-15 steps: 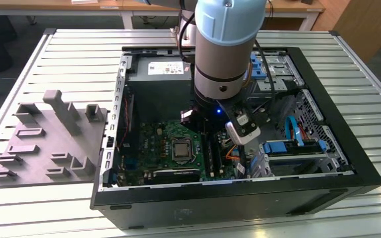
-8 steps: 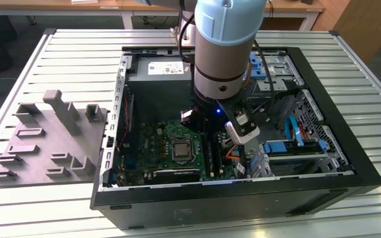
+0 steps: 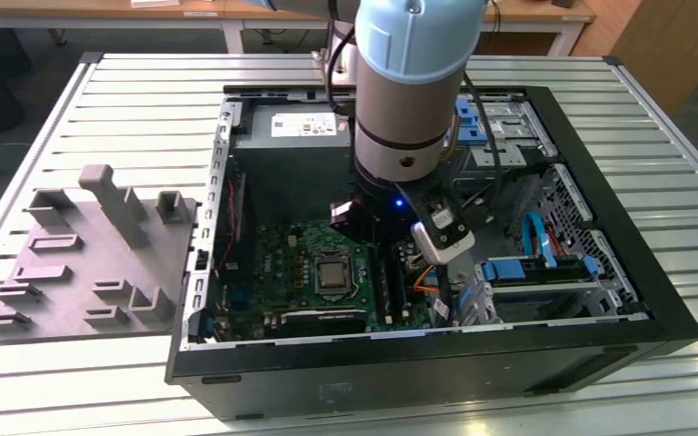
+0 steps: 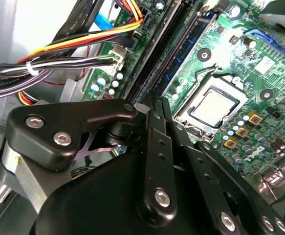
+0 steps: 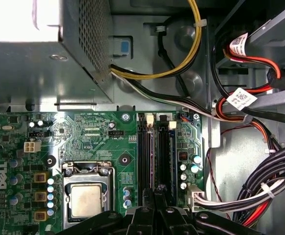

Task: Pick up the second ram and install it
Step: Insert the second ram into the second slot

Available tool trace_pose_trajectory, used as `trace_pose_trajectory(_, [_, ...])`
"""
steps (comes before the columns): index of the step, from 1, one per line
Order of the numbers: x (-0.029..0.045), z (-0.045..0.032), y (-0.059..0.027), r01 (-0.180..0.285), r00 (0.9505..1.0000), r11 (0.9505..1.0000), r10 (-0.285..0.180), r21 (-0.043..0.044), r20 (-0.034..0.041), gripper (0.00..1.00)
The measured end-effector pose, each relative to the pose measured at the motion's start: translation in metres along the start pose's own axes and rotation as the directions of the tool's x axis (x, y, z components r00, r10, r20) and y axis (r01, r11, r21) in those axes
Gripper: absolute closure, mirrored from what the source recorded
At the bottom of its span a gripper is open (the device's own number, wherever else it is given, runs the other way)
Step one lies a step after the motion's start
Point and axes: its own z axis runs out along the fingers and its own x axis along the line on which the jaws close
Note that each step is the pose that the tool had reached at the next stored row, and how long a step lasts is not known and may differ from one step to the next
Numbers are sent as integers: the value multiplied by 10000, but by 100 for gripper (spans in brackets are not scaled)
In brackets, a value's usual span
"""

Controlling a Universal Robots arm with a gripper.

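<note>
- While the arm (image 3: 403,100) reached down into the open computer case (image 3: 640,272), the gripper (image 5: 154,196) sat right over the memory slots (image 5: 157,152) on the motherboard (image 5: 93,137).
- The gripper's fingers (image 4: 157,112) were drawn close together in both wrist views, tips meeting at a slot; cannot tell if anything was clamped between them.
- The second ram (image 5: 170,156) seemed to be the dark strip standing edge-on in the slot just beside the fingertips, on the side away from the processor socket (image 5: 86,198); not certain.
- Another slot with a purple edge (image 5: 150,152) ran parallel, nearer the processor socket.
- Bundled cables (image 5: 259,191) hung beside the slots, away from the processor socket; a yellow cable (image 5: 181,63) curved above the motherboard by the metal power supply box (image 5: 44,54).
- In the exterior view the grey moulded tray (image 3: 83,263) lay on the slatted worktop (image 3: 143,91), just beside the case on the exterior view's left.
- Blue drive brackets (image 3: 531,268) sat inside the case, on the exterior view's right of the gripper.
</note>
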Motion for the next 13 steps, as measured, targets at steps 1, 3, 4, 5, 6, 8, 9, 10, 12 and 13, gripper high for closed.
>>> trace_pose_trajectory(1, [2, 3, 2, 0, 10000, 10000, 0, 5, 0, 88])
trace_pose_trajectory(3, [4, 10, 8, 1, 10000, 10000, -1, 8, 3, 88])
trace_pose_trajectory(4, [6, 14, 11, 1, 10000, 10000, -1, 16, 4, 88])
trace_pose_trajectory(5, [9, 18, 13, 1, 10000, 10000, -1, 22, 5, 88])
trace_pose_trajectory(6, [12, 20, 16, 1, 10000, 10000, -1, 24, 8, 88])
trace_pose_trajectory(8, [19, 20, 16, 2, 10000, 10000, -2, 32, 9, 88])
trace_pose_trajectory(9, [20, 20, 16, 3, 10000, 10000, -3, 33, 9, 88])
trace_pose_trajectory(10, [21, 21, 16, 4, 10000, 10000, -4, 31, 10, 88])
trace_pose_trajectory(12, [22, 22, 16, 2, 10000, 10000, -2, 30, 10, 88])
trace_pose_trajectory(13, [22, 21, 16, 2, 10000, 10000, -2, 30, 10, 88])
